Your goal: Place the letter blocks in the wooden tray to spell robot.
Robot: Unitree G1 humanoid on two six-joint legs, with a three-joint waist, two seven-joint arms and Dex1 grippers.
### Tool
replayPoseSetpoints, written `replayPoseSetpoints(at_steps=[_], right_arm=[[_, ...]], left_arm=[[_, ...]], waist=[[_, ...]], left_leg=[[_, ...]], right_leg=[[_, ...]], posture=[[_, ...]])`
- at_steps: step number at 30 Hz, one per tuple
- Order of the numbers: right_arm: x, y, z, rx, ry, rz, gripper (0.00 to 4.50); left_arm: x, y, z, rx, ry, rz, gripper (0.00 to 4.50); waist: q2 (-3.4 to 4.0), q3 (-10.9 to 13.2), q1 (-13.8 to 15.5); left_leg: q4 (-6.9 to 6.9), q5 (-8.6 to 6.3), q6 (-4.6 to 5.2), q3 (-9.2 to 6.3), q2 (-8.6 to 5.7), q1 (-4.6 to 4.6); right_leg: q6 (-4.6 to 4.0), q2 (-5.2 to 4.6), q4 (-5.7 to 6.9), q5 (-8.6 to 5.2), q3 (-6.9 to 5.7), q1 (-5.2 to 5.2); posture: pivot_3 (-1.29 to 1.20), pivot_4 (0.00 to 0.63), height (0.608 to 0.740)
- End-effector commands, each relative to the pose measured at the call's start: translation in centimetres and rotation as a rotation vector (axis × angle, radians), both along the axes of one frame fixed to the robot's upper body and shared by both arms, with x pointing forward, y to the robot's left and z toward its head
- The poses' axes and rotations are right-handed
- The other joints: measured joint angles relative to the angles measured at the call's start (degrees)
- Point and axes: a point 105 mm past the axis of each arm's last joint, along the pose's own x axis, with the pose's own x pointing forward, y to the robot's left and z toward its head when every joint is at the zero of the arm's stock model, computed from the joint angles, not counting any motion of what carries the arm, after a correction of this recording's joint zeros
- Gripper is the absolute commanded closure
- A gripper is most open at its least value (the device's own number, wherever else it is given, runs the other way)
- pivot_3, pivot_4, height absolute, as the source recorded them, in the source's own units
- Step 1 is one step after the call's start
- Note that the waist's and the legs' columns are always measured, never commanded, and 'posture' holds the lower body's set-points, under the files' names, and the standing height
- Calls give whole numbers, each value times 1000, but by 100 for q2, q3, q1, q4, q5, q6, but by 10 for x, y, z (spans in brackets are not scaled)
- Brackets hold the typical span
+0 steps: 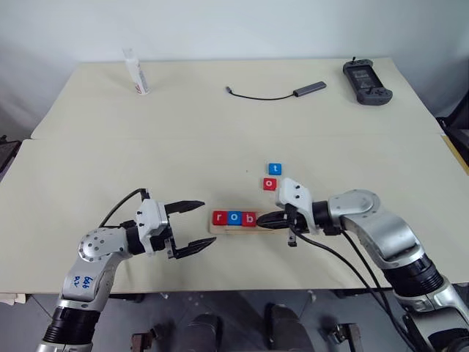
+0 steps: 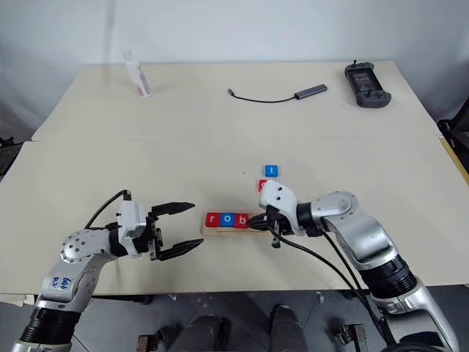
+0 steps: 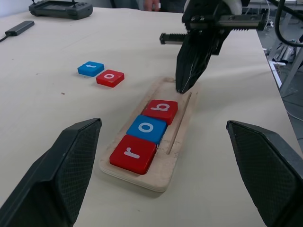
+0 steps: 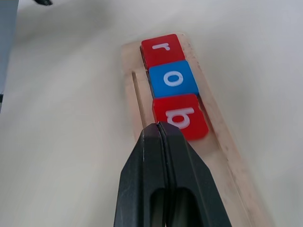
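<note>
The wooden tray [image 1: 236, 230] lies near the table's front edge. In it, from its left end, sit a red r [image 1: 219, 218], a blue o [image 1: 234, 218] and a red b [image 1: 249, 218]. Behind the tray's right half, a red o [image 1: 270, 184] and a blue t [image 1: 275, 169] lie loose on the table. My right gripper [image 1: 262, 219] is shut and holds nothing; its tip rests over the tray at the right edge of the b [image 4: 180, 117]. My left gripper [image 1: 208, 222] stands open just left of the tray, its fingers level and empty.
At the back of the table are a white tube [image 1: 136, 72] on the left, a black cable with an adapter [image 1: 278, 92] in the middle, and a black handheld controller [image 1: 367, 82] on the right. A seam crosses the table behind the tiles.
</note>
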Motion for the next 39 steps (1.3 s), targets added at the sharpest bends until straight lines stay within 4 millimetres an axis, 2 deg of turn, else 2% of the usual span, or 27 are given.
replayPoseSetpoints(at_steps=[1,9,13,19,21,26,32,37,39], right_arm=[[5,4,1,0,-31,-15,4494],[4,6,-3,4,-33,-12,4494],[-3,9,12,73,-62,40,4494],[-16,12,8,58,-13,97,4494],[-16,13,5,52,-9,90,4494],[1,11,-7,21,-10,8,4494],[5,7,-12,4,-4,-9,4494],[-10,8,3,82,5,54,4494],[-16,2,12,124,-15,61,4494]], left_arm=[[-3,0,6,3,-31,-9,0],[-3,3,7,7,-32,-1,0],[-1,2,8,7,-35,-5,0],[-1,0,8,5,-37,-12,0],[-1,0,8,6,-37,-13,0],[-1,1,9,7,-37,-12,0],[-1,1,9,4,-39,-5,0],[-1,1,10,1,-42,0,0],[-1,1,10,1,-41,0,0]], waist=[[0,0,1],[0,0,1],[0,0,1],[0,0,0],[0,0,0],[0,0,-2],[0,0,0],[0,0,2],[0,0,6]], left_leg=[[0,0,0,0,-1,0],[1,0,0,-1,-2,0],[0,0,0,-1,-2,0],[-1,0,0,-1,-1,0],[-1,0,0,0,-1,0],[0,0,0,0,-1,0],[0,0,0,-1,-1,0],[0,0,0,-1,-1,0],[-1,0,0,-2,-1,-1]], right_leg=[[0,0,0,0,1,0],[0,-1,0,0,0,0],[0,0,0,0,0,0],[0,0,0,0,0,0],[0,0,0,0,0,0],[0,0,0,0,0,0],[0,0,0,0,-1,0],[0,0,0,0,0,0],[0,0,-1,0,-1,0]], posture=[[0,150,740],[0,150,740],[0,150,740],[0,150,740],[0,150,740],[0,150,740],[0,150,740],[0,150,740],[0,150,740]])
